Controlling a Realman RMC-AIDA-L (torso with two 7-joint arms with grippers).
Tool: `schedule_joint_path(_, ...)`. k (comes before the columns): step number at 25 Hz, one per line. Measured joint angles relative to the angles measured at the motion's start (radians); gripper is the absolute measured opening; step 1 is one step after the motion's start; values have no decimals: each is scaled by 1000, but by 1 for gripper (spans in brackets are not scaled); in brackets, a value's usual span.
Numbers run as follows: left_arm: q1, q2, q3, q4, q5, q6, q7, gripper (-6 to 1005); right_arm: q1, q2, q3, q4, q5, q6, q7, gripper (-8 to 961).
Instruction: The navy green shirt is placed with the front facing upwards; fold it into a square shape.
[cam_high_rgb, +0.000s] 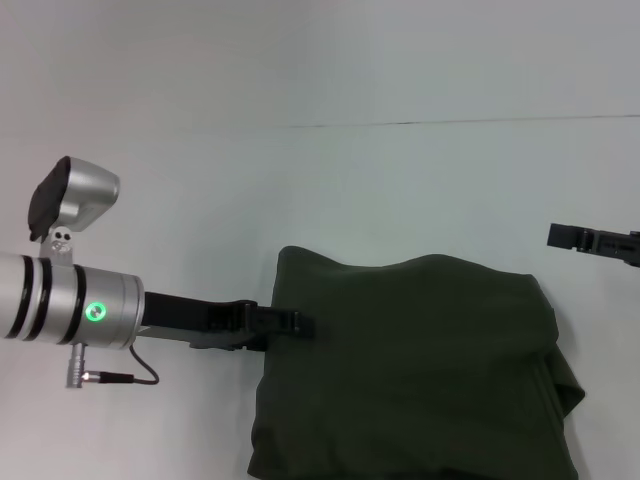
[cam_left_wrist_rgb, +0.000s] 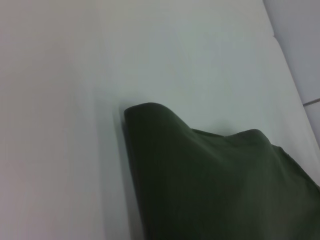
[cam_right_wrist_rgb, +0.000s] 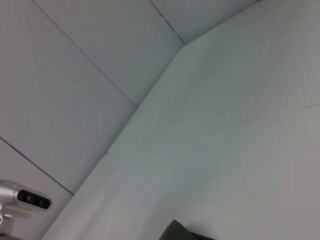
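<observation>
The navy green shirt (cam_high_rgb: 420, 370) lies folded into a rough block at the front middle of the white table. Only plain dark olive cloth shows; the lettering and neck label are hidden. Its right side shows stacked layers. My left gripper (cam_high_rgb: 298, 323) reaches in from the left, its tip at the shirt's left edge, just over the cloth. The left wrist view shows the shirt's far left corner (cam_left_wrist_rgb: 150, 112), slightly humped. My right gripper (cam_high_rgb: 562, 237) hovers at the right, above and beyond the shirt's right edge, apart from it. A small bit of the shirt (cam_right_wrist_rgb: 182, 233) shows in the right wrist view.
The white table (cam_high_rgb: 300, 180) spreads behind and to both sides of the shirt. A seam line (cam_high_rgb: 450, 122) crosses it at the back. A silver camera head (cam_right_wrist_rgb: 22, 197) shows off the table's edge in the right wrist view.
</observation>
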Motion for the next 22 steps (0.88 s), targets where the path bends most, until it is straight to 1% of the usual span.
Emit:
schedule_joint_path(3, -17, -6, 0, -20, 4, -26, 5, 933, 0, -2, -1, 0, 0, -5, 0, 803)
schedule_joint_path(8, -32, -6, 17, -43, 6, -53, 10, 915, 0, -1, -4, 1, 1, -12, 0, 804)
schedule_joint_path(11, -33, -12, 48, -46, -1, -75, 10, 904, 0, 1, -11, 1, 1, -12, 0, 804)
schedule_joint_path(16, -38, -19, 49, -40, -21, -76, 23, 886, 0, 0, -16, 1, 1, -12, 0, 804)
schedule_joint_path(22, -28, -21, 49, -38, -51, -94, 52, 864, 1, -2, -17, 1, 1, -12, 0, 803)
